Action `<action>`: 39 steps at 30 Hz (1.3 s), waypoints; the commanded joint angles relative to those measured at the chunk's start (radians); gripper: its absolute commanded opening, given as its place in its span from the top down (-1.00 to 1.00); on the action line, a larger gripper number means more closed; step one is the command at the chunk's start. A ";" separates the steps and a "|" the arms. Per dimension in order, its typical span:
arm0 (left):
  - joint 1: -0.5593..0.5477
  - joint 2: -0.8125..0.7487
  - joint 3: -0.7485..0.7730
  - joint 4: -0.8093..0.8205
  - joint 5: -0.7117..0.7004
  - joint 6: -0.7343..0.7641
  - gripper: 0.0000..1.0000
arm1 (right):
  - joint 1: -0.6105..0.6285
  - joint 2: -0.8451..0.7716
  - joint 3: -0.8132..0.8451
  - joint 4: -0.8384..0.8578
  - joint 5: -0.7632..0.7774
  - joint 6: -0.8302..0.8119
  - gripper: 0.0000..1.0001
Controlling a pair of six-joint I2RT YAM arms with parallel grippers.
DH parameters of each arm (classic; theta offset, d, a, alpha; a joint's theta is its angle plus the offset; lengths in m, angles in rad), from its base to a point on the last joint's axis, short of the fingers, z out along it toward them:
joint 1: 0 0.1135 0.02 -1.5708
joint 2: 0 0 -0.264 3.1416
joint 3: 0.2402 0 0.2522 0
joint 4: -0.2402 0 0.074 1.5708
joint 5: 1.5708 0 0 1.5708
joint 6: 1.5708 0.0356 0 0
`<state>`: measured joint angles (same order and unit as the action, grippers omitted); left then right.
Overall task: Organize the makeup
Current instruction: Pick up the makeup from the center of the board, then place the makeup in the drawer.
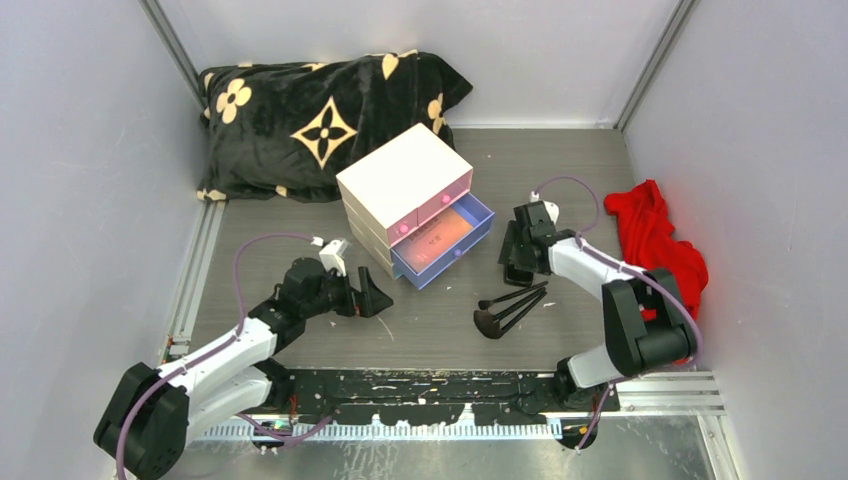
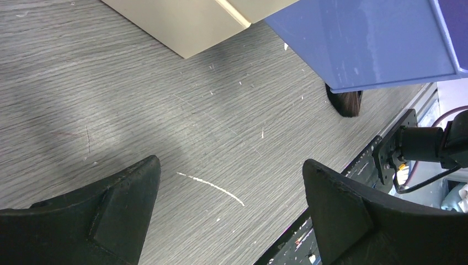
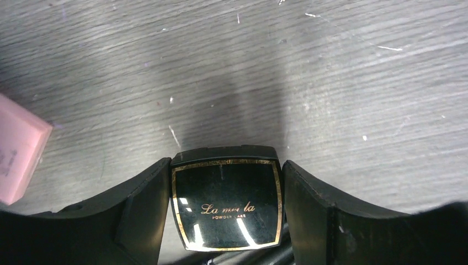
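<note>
The left gripper (image 2: pixel 230 163) has its matte black fingers spread wide over the grey wood-grain table (image 2: pixel 110 99), holding nothing. Three black-handled brushes (image 1: pixel 512 303) lie alongside. Just beyond them, the right gripper (image 3: pixel 226 163) clamps the glossy, gold-trimmed, rounded-square black compact (image 3: pixel 226 207) by both sides, right of the open blue drawer (image 1: pixel 470 245).

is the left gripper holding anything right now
No, the left gripper has its fingers spread wide apart, with only the bare grey table showing between them.
</note>
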<state>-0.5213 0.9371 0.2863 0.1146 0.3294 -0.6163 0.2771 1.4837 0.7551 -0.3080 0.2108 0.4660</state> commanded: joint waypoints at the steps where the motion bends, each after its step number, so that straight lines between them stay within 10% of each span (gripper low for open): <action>1: 0.006 -0.028 -0.006 0.022 0.012 0.005 -1.00 | -0.009 -0.127 0.048 -0.071 -0.004 0.002 0.95; 20: 0.006 -0.044 -0.010 0.023 0.028 0.002 -1.00 | -0.007 -0.215 0.494 -0.320 -0.158 -0.084 0.98; 39: 0.006 -0.054 -0.009 0.017 0.028 0.000 -1.00 | 0.249 -0.157 0.549 -0.177 -0.205 0.017 0.98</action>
<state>-0.5213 0.9024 0.2756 0.1143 0.3408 -0.6201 0.5121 1.3235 1.2533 -0.5838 0.0040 0.4419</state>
